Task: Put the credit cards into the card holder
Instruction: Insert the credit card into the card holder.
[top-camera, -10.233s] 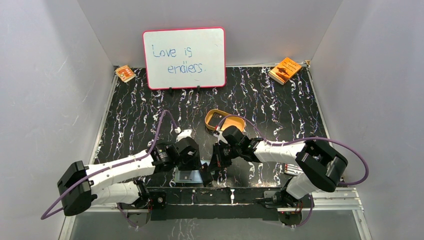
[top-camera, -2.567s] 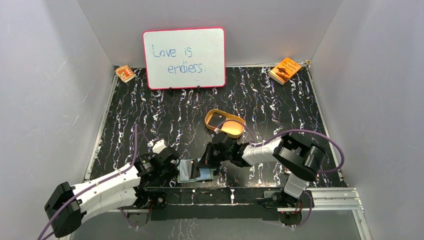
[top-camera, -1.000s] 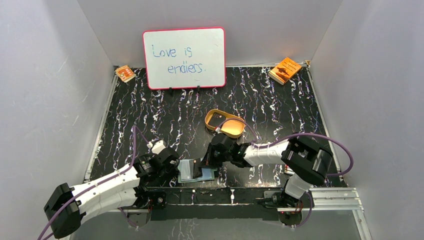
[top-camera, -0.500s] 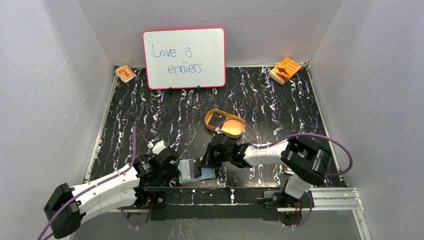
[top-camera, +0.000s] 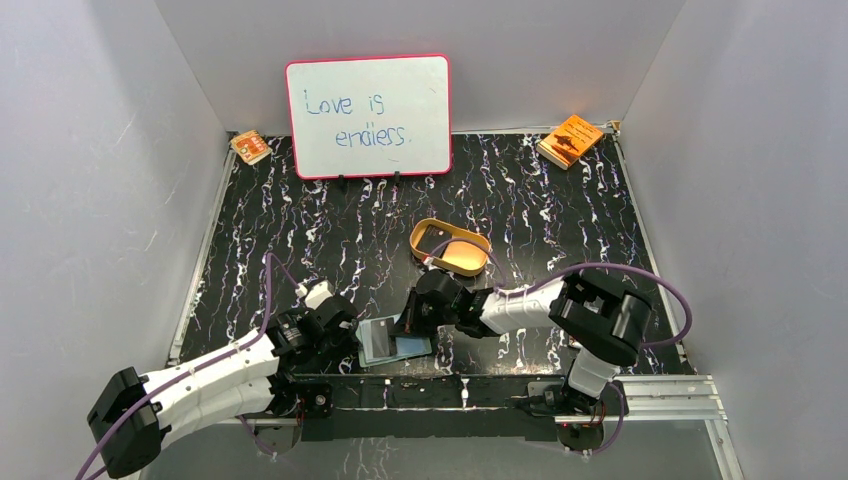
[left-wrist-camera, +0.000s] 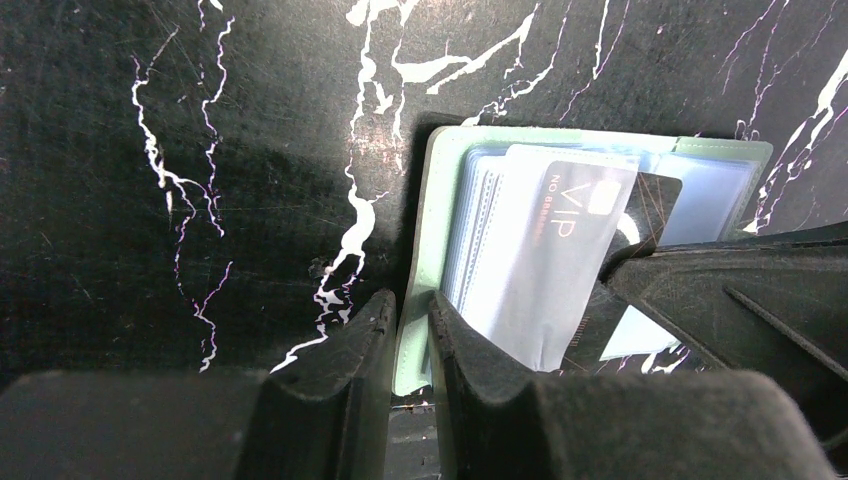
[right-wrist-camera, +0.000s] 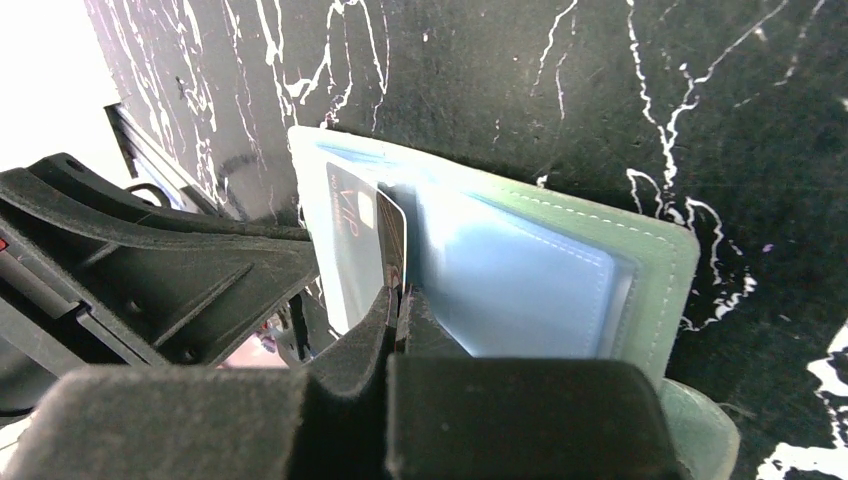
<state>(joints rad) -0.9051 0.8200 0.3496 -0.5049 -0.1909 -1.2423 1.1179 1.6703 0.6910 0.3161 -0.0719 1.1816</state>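
Note:
The card holder (top-camera: 395, 343) lies open near the table's front edge, sage-green outside with pale blue pockets inside (right-wrist-camera: 520, 270). My left gripper (left-wrist-camera: 411, 308) is shut on the holder's left edge (left-wrist-camera: 432, 200) and pins it down. My right gripper (right-wrist-camera: 400, 292) is shut on a black credit card (right-wrist-camera: 392, 232) marked "VIP" (left-wrist-camera: 590, 215). The card is partly slid into a clear pocket on the holder's left side. In the top view the left gripper (top-camera: 345, 338) and the right gripper (top-camera: 410, 322) have a gap between them.
A tan-gold oval tray (top-camera: 470, 262) with a dark flat thing (top-camera: 433, 238) in it stands behind the grippers. A whiteboard (top-camera: 368, 115) stands at the back, with orange booklets at the back left (top-camera: 250, 146) and back right (top-camera: 570, 139).
My right gripper has edged a little left with the card, over the open holder. My left gripper has moved left and down, and the holder has stayed nearly in place.

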